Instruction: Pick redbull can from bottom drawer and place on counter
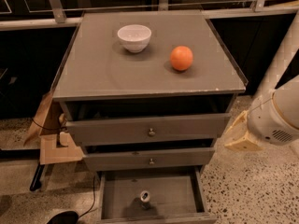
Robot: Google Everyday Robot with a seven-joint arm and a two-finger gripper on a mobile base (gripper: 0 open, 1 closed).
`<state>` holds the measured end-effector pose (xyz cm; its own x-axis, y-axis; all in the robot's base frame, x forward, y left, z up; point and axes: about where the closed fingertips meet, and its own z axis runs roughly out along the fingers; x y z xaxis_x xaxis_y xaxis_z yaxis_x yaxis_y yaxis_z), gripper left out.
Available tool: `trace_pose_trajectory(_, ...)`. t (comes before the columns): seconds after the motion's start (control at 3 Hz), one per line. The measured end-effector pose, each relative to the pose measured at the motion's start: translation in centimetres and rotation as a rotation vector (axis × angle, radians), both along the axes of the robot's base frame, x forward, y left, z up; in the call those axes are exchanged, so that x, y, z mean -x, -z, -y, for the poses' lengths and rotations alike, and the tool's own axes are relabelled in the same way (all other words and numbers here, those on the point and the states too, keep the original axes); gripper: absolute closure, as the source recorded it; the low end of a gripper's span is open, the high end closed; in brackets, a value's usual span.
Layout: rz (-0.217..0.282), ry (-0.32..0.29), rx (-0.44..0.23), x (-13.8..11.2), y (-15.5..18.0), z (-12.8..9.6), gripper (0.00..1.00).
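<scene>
The redbull can (145, 198) stands upright on the floor of the open bottom drawer (117, 202), near the middle front, with its silver top showing. The counter (103, 73) is the flat grey top of the cabinet. My gripper is in view; its tan fingers show on the white arm (278, 113) at the right edge, beside the cabinet at the height of the top drawer.
A white bowl (134, 37) and an orange (181, 58) sit on the counter. The two knobbed drawers (149, 130) above are slightly ajar. Cardboard (51, 139) lies on the floor at the left. A railing runs behind.
</scene>
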<state>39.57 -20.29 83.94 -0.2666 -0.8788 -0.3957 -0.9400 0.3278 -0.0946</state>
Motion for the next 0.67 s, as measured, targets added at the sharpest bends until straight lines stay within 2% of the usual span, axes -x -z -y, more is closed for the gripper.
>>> trace_pose_trajectory(0.33, -0.04, -0.019, -0.074, 0.7, 5.6, -1.1, 1.0)
trace_pose_trajectory(0.67, -0.089, -0.031, -0.185, 1.7, 13.3, -3.5, 1.0)
